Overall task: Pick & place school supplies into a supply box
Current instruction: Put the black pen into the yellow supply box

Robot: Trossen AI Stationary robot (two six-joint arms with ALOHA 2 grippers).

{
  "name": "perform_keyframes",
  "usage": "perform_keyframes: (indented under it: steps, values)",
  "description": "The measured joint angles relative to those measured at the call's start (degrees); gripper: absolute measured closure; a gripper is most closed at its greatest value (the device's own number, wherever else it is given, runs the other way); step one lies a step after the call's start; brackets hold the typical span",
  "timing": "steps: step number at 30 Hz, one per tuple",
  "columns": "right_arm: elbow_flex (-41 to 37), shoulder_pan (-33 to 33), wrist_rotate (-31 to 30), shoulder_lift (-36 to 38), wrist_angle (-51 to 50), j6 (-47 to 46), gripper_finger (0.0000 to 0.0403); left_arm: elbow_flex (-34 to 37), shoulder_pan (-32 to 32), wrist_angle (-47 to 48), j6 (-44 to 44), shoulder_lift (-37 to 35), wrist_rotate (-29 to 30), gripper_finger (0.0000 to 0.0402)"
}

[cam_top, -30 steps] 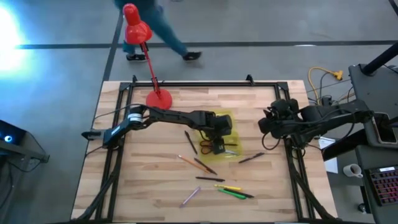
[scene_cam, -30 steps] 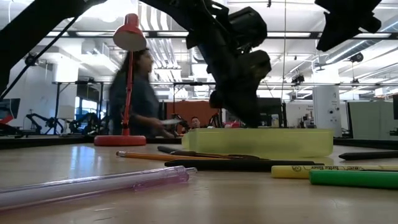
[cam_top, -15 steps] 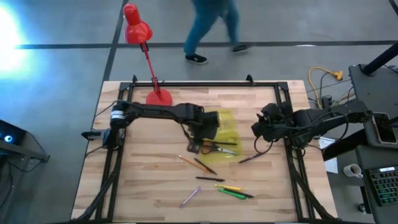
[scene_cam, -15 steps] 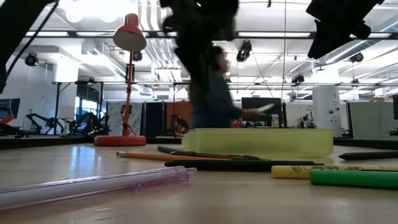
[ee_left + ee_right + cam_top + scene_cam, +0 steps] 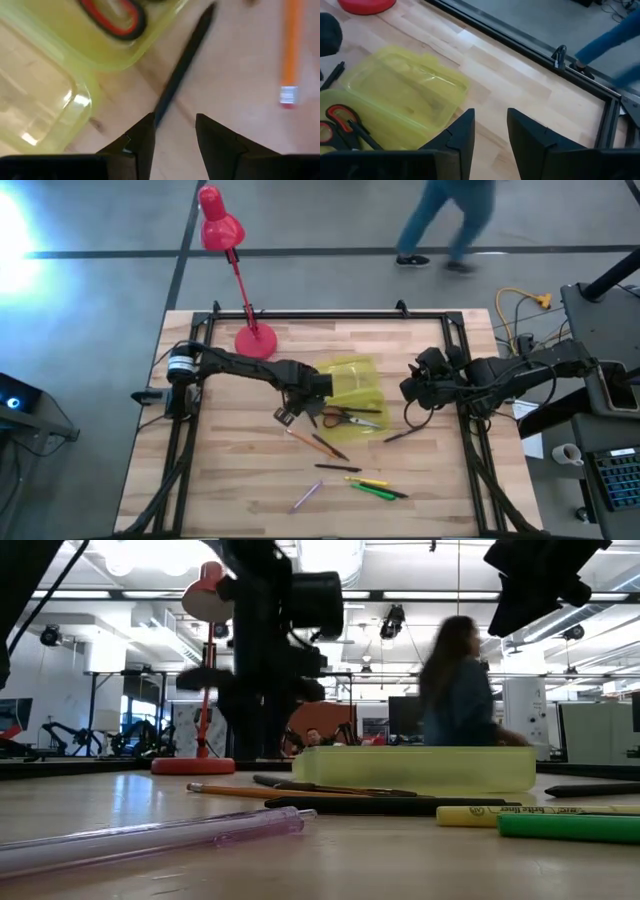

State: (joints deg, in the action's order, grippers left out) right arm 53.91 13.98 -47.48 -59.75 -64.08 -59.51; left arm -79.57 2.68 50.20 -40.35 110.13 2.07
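Left claw (image 5: 174,131) left the supply box (image 5: 352,383), fingers apart above a black pen (image 5: 184,63); descend crooked and you'll nudge it.

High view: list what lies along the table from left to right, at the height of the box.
Red desk lamp base → left gripper → supply box with the scissors → black pen → right gripper.
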Motion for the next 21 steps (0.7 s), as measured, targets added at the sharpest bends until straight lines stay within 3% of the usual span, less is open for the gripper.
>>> perform_keyframes:
  steps: [15, 21]
  values:
    - [-0.04, -0.02, -0.04, -0.44, 0.16, -0.37, 0.0302, 8.14, 0.62, -12.85, 0.15, -0.77, 1.01, 0.0277]
    - [-0.14, -0.02, -0.05, -0.42, 0.15, -0.36, 0.0302, 10.37, 0.66, -14.67, 2.76, -0.74, 0.79, 0.031]
